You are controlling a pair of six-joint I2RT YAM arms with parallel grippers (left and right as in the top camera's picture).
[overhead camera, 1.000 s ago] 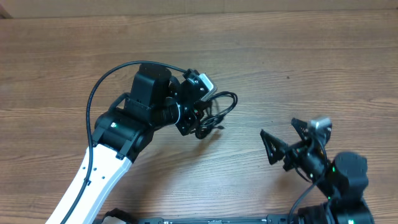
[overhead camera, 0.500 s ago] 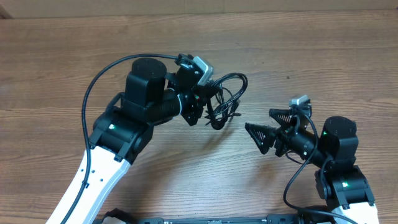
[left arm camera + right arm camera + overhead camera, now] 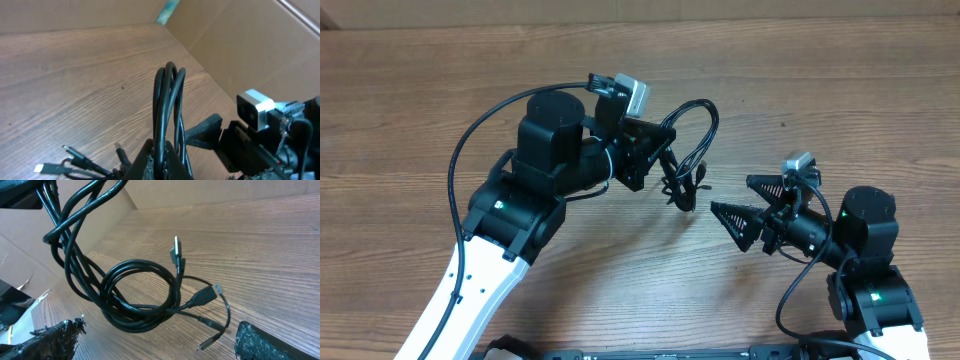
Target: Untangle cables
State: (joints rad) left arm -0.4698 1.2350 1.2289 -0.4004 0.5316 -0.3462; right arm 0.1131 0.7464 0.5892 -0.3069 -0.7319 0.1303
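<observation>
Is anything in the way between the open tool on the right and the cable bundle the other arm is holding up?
Nothing visible does. The right tool, open, faces the cables, which are gripped by the left tool. Only bare table lies between them.

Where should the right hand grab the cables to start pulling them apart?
Probably the plug end sticking out low on the cables, approached from the right hand's own side. It hangs free of the loops, which the left hand pinches above.
</observation>
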